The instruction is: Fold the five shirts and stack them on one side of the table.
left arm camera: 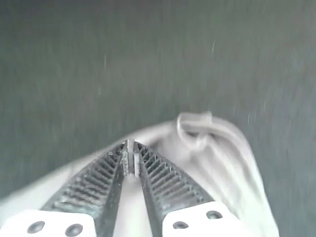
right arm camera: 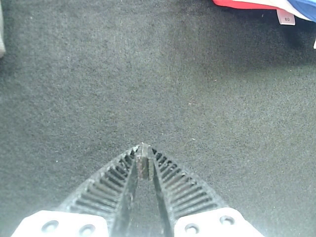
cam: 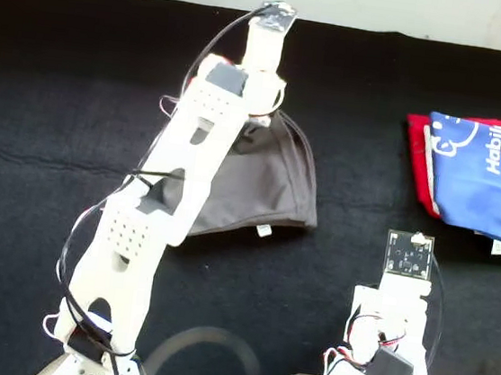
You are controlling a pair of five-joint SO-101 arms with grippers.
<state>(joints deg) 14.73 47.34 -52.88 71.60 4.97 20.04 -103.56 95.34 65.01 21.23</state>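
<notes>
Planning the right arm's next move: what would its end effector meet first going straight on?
Probably the bare black table cover right ahead of the right end effector; the red and blue shirt stack lies farther on, depth unclear.

A grey shirt (cam: 264, 185) lies on the black table (cam: 42, 109). The left arm (cam: 174, 179) stretches over its left part. Well to its right, a blue shirt (cam: 495, 188) lies on a red shirt (cam: 417, 157). The right arm (cam: 390, 348) stands below and to the right of it.
</notes>
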